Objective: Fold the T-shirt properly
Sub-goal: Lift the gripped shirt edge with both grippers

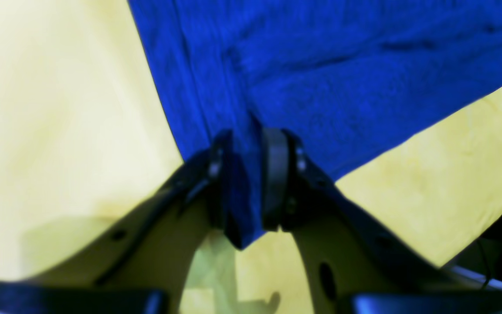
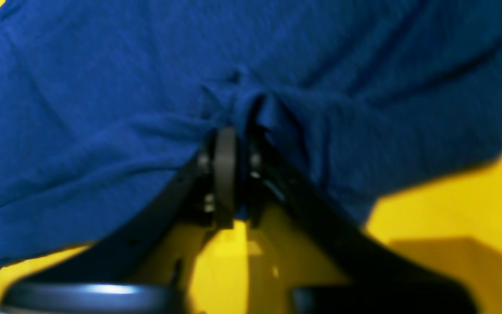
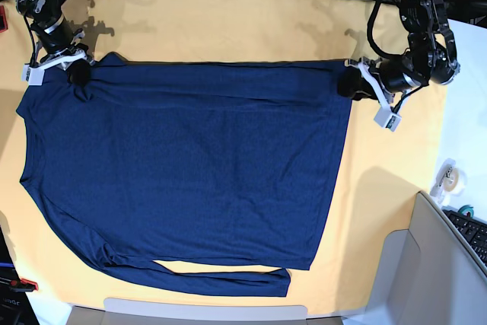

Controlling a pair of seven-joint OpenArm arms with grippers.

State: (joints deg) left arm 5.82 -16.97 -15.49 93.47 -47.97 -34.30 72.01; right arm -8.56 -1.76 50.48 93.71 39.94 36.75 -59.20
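Clamped on a bunched fold of the T-shirt (image 3: 190, 165), the right gripper (image 3: 78, 74) sits at the far left of the base view, at the upper left corner of the garment near the shoulder; its wrist view shows the right gripper (image 2: 233, 174) with its jaws drawn close together and dark blue cloth (image 2: 251, 78) puckered between them, wrinkles running out from the pinch. From there the shirt spreads flat and dark navy across the yellow-orange table cloth (image 3: 228, 24), covering most of the middle of the table, with its top edge running in a nearly straight line between the two arms. One long sleeve (image 3: 221, 281) lies folded along the bottom edge, pointing toward the right. Further right, the left gripper (image 3: 351, 84) holds the upper right corner of the garment; in its wrist view the left gripper (image 1: 251, 179) has its black fingers (image 1: 275, 174) pressed onto a narrow strip of blue fabric (image 1: 342, 78) that hangs down between them. Beyond the cloth's right edge, on the white surface, a roll of tape (image 3: 451, 176) rests well apart from the shirt, and a keyboard (image 3: 473, 235) peeks in at the lower right corner.
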